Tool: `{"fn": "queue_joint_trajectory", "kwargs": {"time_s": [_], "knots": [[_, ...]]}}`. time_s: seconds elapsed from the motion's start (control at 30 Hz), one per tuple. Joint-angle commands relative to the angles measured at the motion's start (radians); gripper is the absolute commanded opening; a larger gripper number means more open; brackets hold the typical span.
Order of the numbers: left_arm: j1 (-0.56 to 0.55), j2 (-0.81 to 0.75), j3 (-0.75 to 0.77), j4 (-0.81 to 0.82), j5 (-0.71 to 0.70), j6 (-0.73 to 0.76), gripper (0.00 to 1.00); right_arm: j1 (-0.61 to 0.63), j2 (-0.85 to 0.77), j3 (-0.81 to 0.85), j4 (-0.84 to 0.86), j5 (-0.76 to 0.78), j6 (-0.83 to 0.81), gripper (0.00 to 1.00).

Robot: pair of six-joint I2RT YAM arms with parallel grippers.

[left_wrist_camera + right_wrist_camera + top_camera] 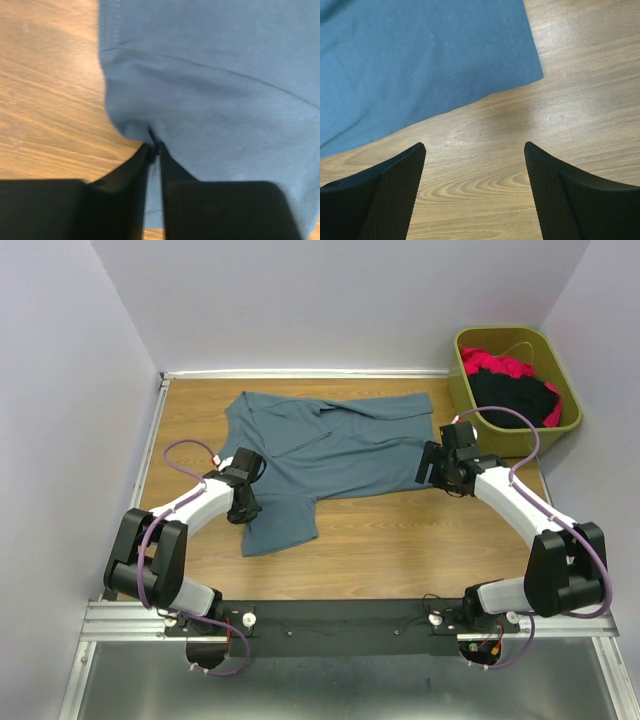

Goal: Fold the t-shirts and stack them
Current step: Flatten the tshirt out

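One blue t-shirt [330, 450] lies spread across the middle of the counter [400, 540], one end hanging toward the near left. Left hand [154, 147] pinches a small pucker at the cloth's left edge. The bite looks thin: it may slip on the lift or drag the shirt askew. Right hand [474, 145] is spread wide over bare wood just off the hem corner, holding nothing, so a one-sided pull would likely bunch the fold. Red shirt [495, 365] and black shirt [515, 395] sit in the bin [460, 380] by the far right corner.
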Motion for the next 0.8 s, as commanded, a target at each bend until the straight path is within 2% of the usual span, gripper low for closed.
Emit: {"fn": "queue_joint_trajectory", "kwargs": {"time_s": [0.0, 0.03, 0.27, 0.43, 0.6, 0.77], "knots": [[-0.014, 0.057, -0.034, -0.018, -0.032, -0.01, 0.04, -0.005, -0.021, -0.026, 0.024, 0.014, 0.02, 0.86], [-0.014, 0.055, -0.033, -0.019, -0.032, -0.01, 0.0, -0.005, -0.017, -0.029, 0.026, 0.024, 0.023, 0.86], [-0.015, -0.029, -0.003, -0.079, -0.029, -0.001, 0.0, -0.04, 0.029, -0.02, 0.029, 0.102, 0.089, 0.83], [-0.015, -0.104, 0.003, -0.108, -0.028, 0.021, 0.0, -0.06, 0.088, 0.016, 0.032, 0.149, 0.131, 0.73], [-0.014, -0.162, 0.007, -0.125, -0.031, 0.035, 0.0, -0.077, 0.168, 0.033, 0.049, 0.15, 0.181, 0.64], [-0.014, -0.19, 0.0, -0.121, -0.011, 0.039, 0.0, -0.077, 0.199, 0.011, 0.058, 0.125, 0.235, 0.64]]}}
